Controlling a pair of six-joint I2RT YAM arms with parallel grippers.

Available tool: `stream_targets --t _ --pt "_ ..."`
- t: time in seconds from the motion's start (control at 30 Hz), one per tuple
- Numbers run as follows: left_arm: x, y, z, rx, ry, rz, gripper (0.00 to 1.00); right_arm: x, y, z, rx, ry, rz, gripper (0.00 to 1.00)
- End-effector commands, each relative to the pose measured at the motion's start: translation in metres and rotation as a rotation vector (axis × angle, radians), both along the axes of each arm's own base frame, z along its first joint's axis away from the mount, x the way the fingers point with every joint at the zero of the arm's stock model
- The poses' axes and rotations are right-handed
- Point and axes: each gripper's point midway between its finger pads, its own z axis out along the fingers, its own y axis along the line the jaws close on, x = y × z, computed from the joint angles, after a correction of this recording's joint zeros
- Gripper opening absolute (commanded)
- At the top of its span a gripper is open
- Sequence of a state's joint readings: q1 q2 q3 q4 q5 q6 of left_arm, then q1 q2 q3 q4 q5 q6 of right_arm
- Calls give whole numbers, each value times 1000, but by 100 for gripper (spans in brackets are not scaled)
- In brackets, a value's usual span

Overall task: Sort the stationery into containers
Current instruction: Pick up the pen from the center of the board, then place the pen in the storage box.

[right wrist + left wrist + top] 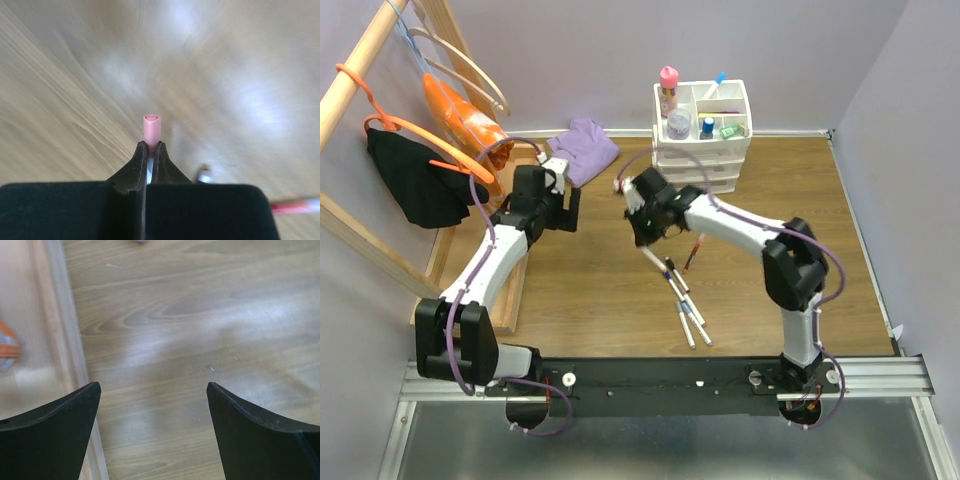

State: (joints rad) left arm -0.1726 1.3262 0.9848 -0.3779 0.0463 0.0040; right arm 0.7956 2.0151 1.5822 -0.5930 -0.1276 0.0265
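The left gripper (152,390) is held wide open above the table (200,315), with nothing between its jaws. The right gripper (151,146) is closed on a pink-capped marker (152,126), held above the table. Its long axis runs across the fingers, with the cap on one side and the white body on the other. More markers (685,318) are seen lying on the table, well short of the tray (732,97).

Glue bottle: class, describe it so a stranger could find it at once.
Find the white three-drawer unit at the table's far edge. In its top tray, the glue bottle stands upright at the far left corner. Unlike its tray neighbours, it has a pink cap and rises above the grey jar beside it.
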Motion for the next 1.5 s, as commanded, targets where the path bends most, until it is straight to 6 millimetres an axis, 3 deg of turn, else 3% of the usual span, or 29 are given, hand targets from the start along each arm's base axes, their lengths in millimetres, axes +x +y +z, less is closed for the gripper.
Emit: stream_targets --t 0.0,0.1,0.17,0.2,0.3,0.33,0.4,0.47,0.53,0.57,0.67,0.7,0.77,0.8,0.9,1.0,1.27,1.47 --pt "16 11 7 -127 2 52 96 82 -18 207 401 -369 -84 1" --pt "25 9 18 -122 -41 27 96 128 -58 280 522 -574 -206 1" --pt "30 5 21 -137 -36 20 96 157 -92 307 549 -689 -301 1" --pt "32 3 21 -137 -33 10 96 169 -99 326 589 -763 -326 1" --pt "31 -13 25 -112 -31 -64 97 201 -127 364 650 -887 -423 1" --pt "29 -18 23 -90 -23 -100 97 215 -131 361 651 -901 -453 1" --pt "27 -33 28 -64 -29 -177 97 232 -145 384 698 -1001 -500 1" --pt "22 -41 23 -54 15 -216 97 252 -145 372 703 -1006 -514 1" --pt "18 -52 23 -52 43 -266 97 263 -152 387 724 -1062 -533 1" --pt "16 -55 24 -52 50 -280 97 276 -151 373 709 -1056 -545 1" --pt "12 -62 25 -38 64 -320 97 293 -159 379 724 -1100 -571 1" --pt "12 -63 26 -32 62 -326 97 307 -163 364 711 -1090 -586 1" --pt "9 -65 24 -20 72 -345 97 313 -168 373 731 -1112 -598 1" --pt "9 -66 25 -17 71 -348 97 323 -171 364 726 -1111 -607 1" --pt "7 -67 21 -5 88 -355 97 331 -178 369 740 -1138 -620 1" --pt "8 -71 17 -1 104 -363 97 340 -181 362 741 -1140 -627 1" --pt "19 -86 19 2 109 -385 97 360 -184 306 657 -1065 -668 3" --pt "23 -89 21 12 96 -385 97 361 -187 285 626 -1019 -696 8"
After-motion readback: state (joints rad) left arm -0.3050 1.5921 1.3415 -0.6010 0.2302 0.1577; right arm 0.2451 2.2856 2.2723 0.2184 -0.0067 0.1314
